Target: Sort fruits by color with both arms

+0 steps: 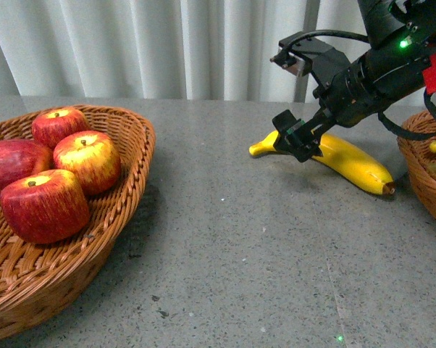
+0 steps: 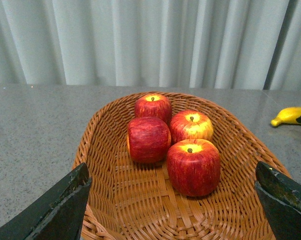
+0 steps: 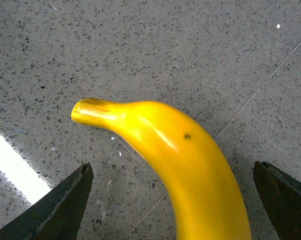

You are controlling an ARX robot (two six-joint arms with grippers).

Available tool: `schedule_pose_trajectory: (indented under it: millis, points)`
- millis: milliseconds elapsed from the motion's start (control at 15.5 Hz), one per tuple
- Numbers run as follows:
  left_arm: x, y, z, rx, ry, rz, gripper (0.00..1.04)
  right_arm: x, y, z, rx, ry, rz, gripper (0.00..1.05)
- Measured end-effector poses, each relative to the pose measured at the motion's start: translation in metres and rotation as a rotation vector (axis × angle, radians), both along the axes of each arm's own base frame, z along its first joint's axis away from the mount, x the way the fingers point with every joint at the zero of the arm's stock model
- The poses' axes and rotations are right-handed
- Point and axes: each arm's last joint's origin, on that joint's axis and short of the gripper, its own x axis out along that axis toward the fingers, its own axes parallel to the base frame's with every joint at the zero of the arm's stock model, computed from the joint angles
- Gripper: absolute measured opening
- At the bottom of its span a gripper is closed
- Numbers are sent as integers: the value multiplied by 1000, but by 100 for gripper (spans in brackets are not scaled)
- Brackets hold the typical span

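My right claw (image 1: pixel 303 141) hangs wide open over the banana (image 1: pixel 348 161) on the worktop (image 1: pixel 240 239), left claw (image 2: pixel 175 200) open above four apples (image 2: pixel 193 166) in the basket (image 2: pixel 105 165).

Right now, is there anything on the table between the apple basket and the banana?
No. In the front view, only bare grey tabletop lies between the apple basket and the banana.

Basketed apples (image 1: pixel 55 170) — tabletop banana (image 1: pixel 352 161)
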Motion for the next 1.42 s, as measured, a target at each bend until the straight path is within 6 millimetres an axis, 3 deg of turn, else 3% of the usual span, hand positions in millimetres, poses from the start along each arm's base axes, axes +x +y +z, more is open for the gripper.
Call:
schedule_pose_trajectory:
  millis: [452,775,904,1034,1163,1357,1421]
  points:
    - [0,0,0,0,0,0,98,7,6,-21,-78,14,-23,95]
    - [0,0,0,0,0,0,98,-1,14,-25,-76,4,12,43]
    - [0,0,0,0,0,0,98,-1,13,-21,-47,-18,-5,38]
    - [0,0,0,0,0,0,98,0,7,-5,31,-59,-34,38]
    - [0,0,0,0,0,0,98,-4,-9,29,148,-134,-80,38]
    - [0,0,0,0,0,0,98,-16,-60,86,338,-269,-166,38]
    - [0,0,0,0,0,0,98,-21,-80,93,363,-284,-205,38]
